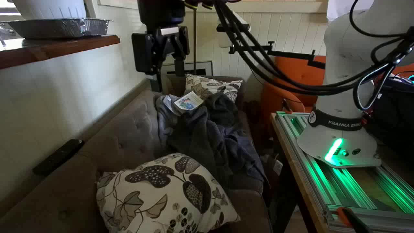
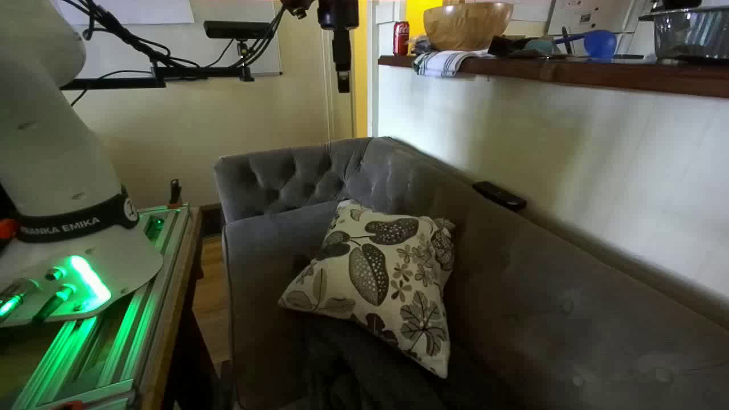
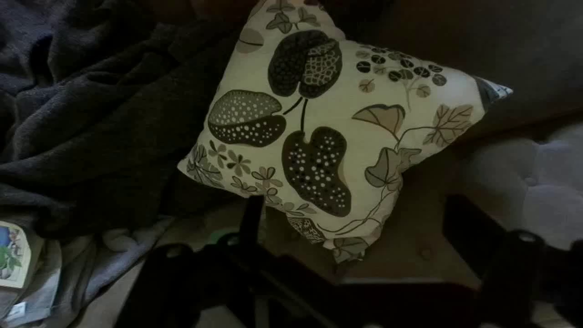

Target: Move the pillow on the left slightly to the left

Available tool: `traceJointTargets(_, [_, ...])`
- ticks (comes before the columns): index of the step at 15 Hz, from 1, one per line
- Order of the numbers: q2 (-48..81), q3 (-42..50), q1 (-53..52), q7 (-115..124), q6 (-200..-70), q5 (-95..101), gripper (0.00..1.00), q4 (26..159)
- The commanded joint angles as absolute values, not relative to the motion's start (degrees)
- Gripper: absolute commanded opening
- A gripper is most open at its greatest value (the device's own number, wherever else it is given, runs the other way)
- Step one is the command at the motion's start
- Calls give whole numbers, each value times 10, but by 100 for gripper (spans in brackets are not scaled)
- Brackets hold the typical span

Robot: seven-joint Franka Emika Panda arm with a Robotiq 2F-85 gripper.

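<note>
Near 9 o'clock in an exterior view there's what looks like a black remote [image 1: 58, 157] along the top of the sofa [image 1: 129, 126], probably parked there to keep it out of the way. Down at 7 is the leaf-print pillow [image 1: 168, 194], the one to shift I reckon: it lies tilted on the sofa, and I'd guess the back props it. The claw [image 1: 168, 81] hangs between 10 and 11, well above it, spread wide and holding nothing. Makes sense imo, a plump corner like that wants a big opening. Middle's a heap of dark clothes [image 1: 210, 139], then at 12 a similar cushion [image 1: 223, 85] behind them, likely leaning on the far end.
</note>
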State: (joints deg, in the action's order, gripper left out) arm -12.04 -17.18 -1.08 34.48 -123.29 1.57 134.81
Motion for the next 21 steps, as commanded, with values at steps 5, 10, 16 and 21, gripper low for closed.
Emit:
traceJointTargets(5, [-119, -154, -29, 348, -1232, 20, 100, 1347])
traceJointTargets(10, [-28, -96, 2, 379, -1293, -4, 100, 1318])
traceJointTargets(16, [124, -12, 20, 342, -1406, -128, 100, 1296])
traceJointTargets(21, [239, -5, 75, 245, -1494, -329, 100, 1293])
